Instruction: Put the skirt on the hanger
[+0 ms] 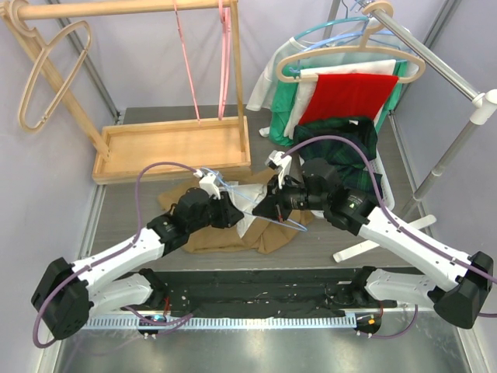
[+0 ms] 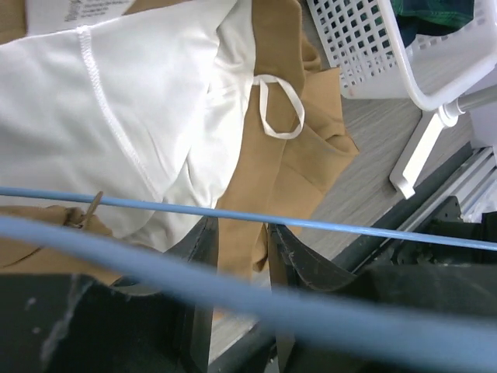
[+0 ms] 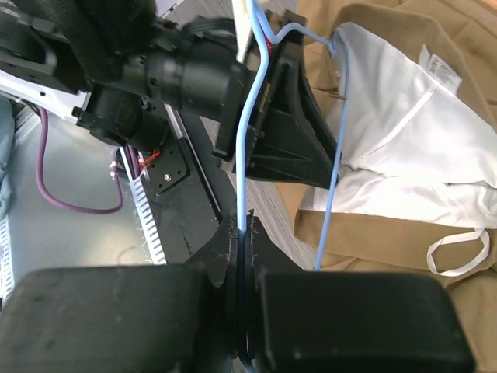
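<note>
From above: tan skirt (image 1: 225,233), white lining showing, crumpled on table (image 1: 124,206) between both arms. From left wrist: left gripper (image 2: 238,229) jaws partly apart, nothing between; skirt cloth lies beyond. From right wrist: right gripper (image 3: 242,231) clenched on blue hanger (image 3: 250,144) wire.

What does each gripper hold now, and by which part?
The right gripper pinches the blue hanger by its wire. Tan skirt fabric lies below the left gripper, which holds nothing.
</note>
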You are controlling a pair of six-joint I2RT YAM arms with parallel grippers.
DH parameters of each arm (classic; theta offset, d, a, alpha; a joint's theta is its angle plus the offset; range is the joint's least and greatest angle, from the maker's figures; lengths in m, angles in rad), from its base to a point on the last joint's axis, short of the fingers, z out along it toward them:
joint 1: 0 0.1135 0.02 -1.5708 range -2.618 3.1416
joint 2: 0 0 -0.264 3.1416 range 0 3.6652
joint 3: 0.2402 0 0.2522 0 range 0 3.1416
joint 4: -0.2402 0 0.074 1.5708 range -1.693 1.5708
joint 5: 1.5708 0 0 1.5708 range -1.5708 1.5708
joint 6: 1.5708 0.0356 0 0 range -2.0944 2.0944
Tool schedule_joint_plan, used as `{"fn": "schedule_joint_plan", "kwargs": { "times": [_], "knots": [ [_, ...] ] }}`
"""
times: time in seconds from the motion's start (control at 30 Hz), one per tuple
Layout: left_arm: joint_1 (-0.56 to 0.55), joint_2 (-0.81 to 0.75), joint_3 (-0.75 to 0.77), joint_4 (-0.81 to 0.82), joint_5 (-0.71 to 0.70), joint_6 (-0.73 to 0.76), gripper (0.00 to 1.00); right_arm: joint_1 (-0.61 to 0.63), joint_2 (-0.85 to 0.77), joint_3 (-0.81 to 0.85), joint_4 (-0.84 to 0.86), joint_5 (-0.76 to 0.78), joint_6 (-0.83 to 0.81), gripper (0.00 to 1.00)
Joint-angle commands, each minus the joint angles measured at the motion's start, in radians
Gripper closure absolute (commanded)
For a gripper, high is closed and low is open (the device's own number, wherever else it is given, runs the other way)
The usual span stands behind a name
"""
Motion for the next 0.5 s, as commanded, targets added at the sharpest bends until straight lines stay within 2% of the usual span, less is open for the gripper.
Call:
{"fn": "schedule_joint_plan", "kwargs": {
  "times": [0.0, 0.1, 0.3, 0.47],
  "knots": [
    [-0.035, 0.085, 0.041, 0.159, -0.022, 0.060, 0.65, 0.001, -0.003, 0.061, 0.094, -0.040, 0.022, 0.99],
    [-0.098, 0.134, 0.058, 0.131, -0.102, 0.085, 0.65, 0.003, -0.001, 0.066, 0.094, -0.034, 0.028, 0.99],
    [-0.205, 0.136, 0.077, -0.005, -0.464, 0.068, 0.67, 0.001, 0.008, 0.075, 0.087, 0.002, 0.042, 0.99],
    [-0.209, 0.159, 0.081, -0.074, -0.528, 0.034, 0.67, -0.013, 0.006, 0.078, 0.079, 0.012, 0.050, 0.99]
  ]
}}
